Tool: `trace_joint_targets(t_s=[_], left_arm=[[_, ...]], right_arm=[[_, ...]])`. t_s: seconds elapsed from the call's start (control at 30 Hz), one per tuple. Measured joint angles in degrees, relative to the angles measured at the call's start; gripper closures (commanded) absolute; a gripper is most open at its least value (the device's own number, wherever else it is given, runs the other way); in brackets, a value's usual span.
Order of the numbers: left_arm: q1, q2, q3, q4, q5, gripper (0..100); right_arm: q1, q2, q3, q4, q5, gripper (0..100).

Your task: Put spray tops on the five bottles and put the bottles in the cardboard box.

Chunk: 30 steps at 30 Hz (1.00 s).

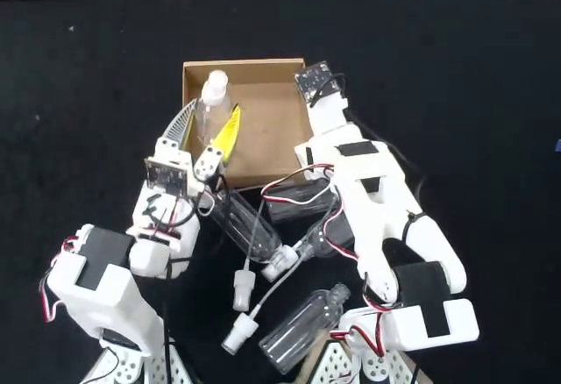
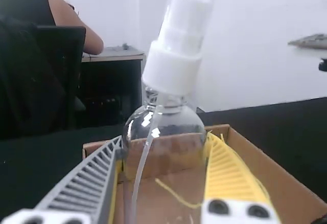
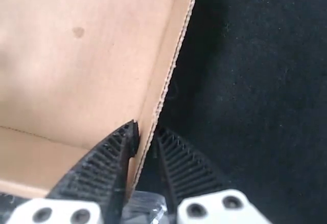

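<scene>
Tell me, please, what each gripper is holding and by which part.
The left gripper holds a spray-topped bottle by its clear body, below the shoulder; the right gripper pinches the cardboard box by its side wall.

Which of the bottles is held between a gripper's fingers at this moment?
The bottle with the white spray top, at the cardboard box, between the left gripper's grey and yellow fingers. The other bottles lie loose on the black table.

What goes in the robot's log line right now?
left pincer: holds capped bottle in cardboard box | right pincer: pinches its wall
</scene>
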State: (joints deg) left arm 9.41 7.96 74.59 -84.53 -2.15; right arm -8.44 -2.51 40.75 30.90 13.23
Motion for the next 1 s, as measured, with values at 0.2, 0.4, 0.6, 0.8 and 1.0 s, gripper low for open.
trace_joint_targets(t_s=[0.2, 0.4, 0.6, 0.8, 1.0], left_arm=[[0.00, 0.00, 6.68, -7.38, 0.00, 97], [0.00, 0.00, 9.23, -8.62, 0.00, 97], [0.00, 0.00, 11.25, -9.14, 0.00, 97], [0.00, -0.09, 13.36, -10.99, -0.09, 97], [0.09, -5.27, 17.49, -11.43, -0.09, 97]], right_arm=[[0.00, 0.09, 0.00, -0.09, -4.04, 98.8], [-0.09, 0.09, 0.44, -0.18, -4.13, 98.8], [-0.18, 0.09, 0.62, -0.09, -4.13, 98.8], [-1.14, 0.09, 1.76, 0.62, -4.13, 98.8], [-2.02, -4.13, 2.29, 3.87, -4.04, 98.8]])
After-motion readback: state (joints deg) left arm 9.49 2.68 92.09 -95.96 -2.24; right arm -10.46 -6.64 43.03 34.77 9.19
